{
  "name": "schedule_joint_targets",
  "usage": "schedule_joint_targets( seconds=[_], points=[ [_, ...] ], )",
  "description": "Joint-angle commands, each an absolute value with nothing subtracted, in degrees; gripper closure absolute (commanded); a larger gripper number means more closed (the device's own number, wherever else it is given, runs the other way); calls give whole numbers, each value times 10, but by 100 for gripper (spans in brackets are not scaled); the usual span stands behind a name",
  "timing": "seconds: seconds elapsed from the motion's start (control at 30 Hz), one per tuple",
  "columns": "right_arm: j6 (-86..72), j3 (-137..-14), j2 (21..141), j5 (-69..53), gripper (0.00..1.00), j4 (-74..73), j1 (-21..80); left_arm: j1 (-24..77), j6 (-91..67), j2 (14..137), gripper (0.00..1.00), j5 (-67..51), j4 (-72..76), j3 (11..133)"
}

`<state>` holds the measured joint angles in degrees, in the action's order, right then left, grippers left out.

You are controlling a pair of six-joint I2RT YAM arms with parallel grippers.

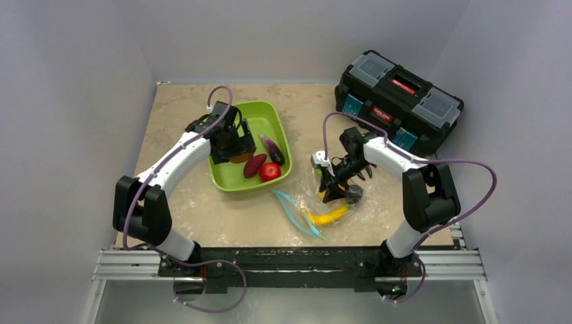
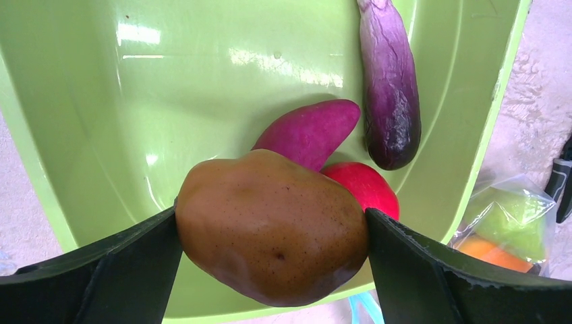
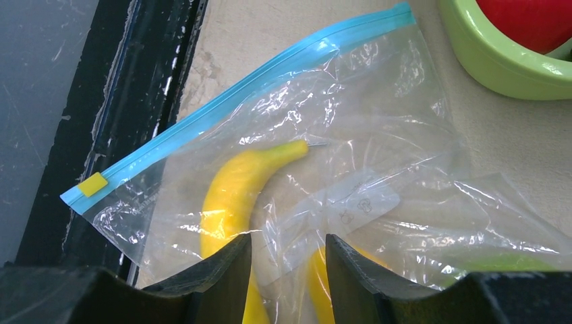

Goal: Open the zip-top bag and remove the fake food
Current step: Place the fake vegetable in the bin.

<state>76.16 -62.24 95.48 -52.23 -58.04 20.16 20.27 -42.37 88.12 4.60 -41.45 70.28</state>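
Brown kiwi [image 2: 270, 236] pinched in left pincer [image 2: 272, 217] over green tray [image 2: 101, 101]; right pincer [image 3: 287, 253] pinching zip-top bag [image 3: 378, 101], banana [image 3: 236, 182] inside.

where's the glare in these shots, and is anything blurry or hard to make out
left wrist: bright white reflections streak the glossy green tray, and the brown fruit looms large close to the lens; right wrist: the crinkled zip-top bag throws white glints that partly veil the banana; top external: soft, even light, but most of the bag's contents are too small to tell.
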Motion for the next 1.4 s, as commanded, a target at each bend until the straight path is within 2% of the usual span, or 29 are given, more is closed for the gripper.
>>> schedule_joint_targets(
  seconds=[0.0,0.17,0.27,0.3,0.33,0.37,0.4,0.43,0.47,0.5,0.53,0.57,0.67,0.83,1.07,1.37],
  points=[
    [776,-618,931,-541,56,-581,198,199,-411,866,0,32,-410,724],
    [776,-616,927,-542,55,-581,196,198,-408,862,3,32,-412,721],
    [776,-614,926,-542,55,-581,197,198,-404,861,16,30,-411,720],
    [777,-614,925,-542,55,-581,197,198,-402,860,31,30,-411,720],
    [777,-614,924,-542,55,-581,197,198,-402,860,56,31,-412,719],
    [777,-613,925,-543,55,-580,197,197,-403,859,70,33,-413,719],
    [777,-613,924,-542,55,-581,197,197,-403,859,75,31,-414,719],
    [778,-613,923,-543,55,-580,197,197,-401,860,73,29,-414,720],
    [778,-612,922,-543,55,-580,196,196,-400,860,56,26,-414,720],
    [778,-612,922,-543,55,-580,196,197,-401,859,27,27,-416,720],
    [778,-611,921,-543,55,-580,196,197,-402,859,5,29,-417,721],
    [779,-611,921,-544,55,-580,195,196,-400,857,0,29,-417,721],
    [779,-612,921,-544,55,-581,195,196,-391,855,0,18,-412,721],
    [781,-614,922,-544,55,-583,195,193,-392,854,15,10,-407,716],
    [783,-615,922,-544,55,-585,195,192,-367,835,6,-5,-387,705],
    [808,-636,896,-527,55,-618,196,192,-296,752,3,-182,-285,617]
  ],
)
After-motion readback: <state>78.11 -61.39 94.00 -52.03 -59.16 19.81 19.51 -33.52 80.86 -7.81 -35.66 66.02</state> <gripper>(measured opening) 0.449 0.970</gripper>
